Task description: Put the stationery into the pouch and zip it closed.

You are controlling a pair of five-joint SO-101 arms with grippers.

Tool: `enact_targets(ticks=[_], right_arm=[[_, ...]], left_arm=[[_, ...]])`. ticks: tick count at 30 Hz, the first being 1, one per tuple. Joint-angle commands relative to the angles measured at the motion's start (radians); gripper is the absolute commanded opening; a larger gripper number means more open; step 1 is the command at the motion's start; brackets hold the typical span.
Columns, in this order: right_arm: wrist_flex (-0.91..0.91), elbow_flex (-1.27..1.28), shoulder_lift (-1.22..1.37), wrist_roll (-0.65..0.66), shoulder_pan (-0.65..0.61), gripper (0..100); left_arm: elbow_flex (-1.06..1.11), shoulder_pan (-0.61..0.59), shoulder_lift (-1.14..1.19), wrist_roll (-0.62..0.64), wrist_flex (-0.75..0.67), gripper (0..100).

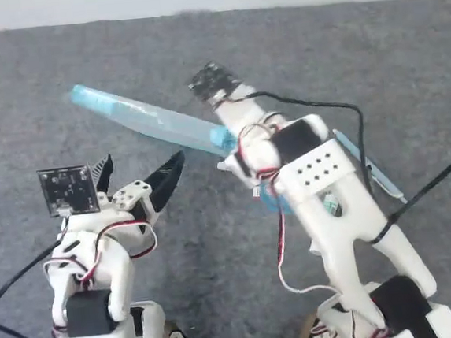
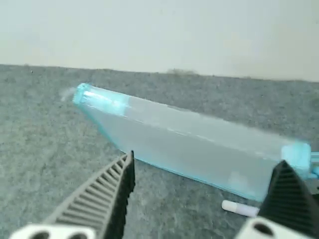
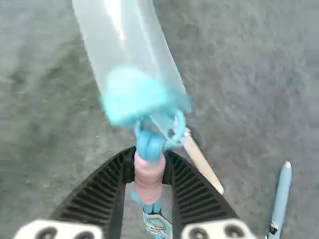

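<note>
Left jaws, grey felt, pale wall

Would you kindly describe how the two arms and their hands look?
The left arm and right arm are white plastic with black motor blocks and rows of holes. Red, white and black wires loop over the joints. The left hand and right hand have black ribbed fingers, with a small dark circuit board beside each.
</note>
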Motion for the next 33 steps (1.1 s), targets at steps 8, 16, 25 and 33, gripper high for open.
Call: enact_targets(ticks=[8,16,25,33], right_arm=[[0.024,0.017,-0.312,0.043,0.027,0.7],[0.007,0.278,-0.526,0.098,-0.193,0.7],[0.193,-0.255,-0.432,0.034,0.039,0.6],[0.435,-0.769,0.054,-0.049,-0.099,0.7]], left_arm=[[-0.012,-0.008,-0.028,-0.011,0.005,39],[0.008,-0.009,-0.026,-0.015,-0.002,39],[0.142,0.121,-0.018,-0.080,-0.083,33],[0.148,0.252,-0.020,-0.126,-0.051,31]])
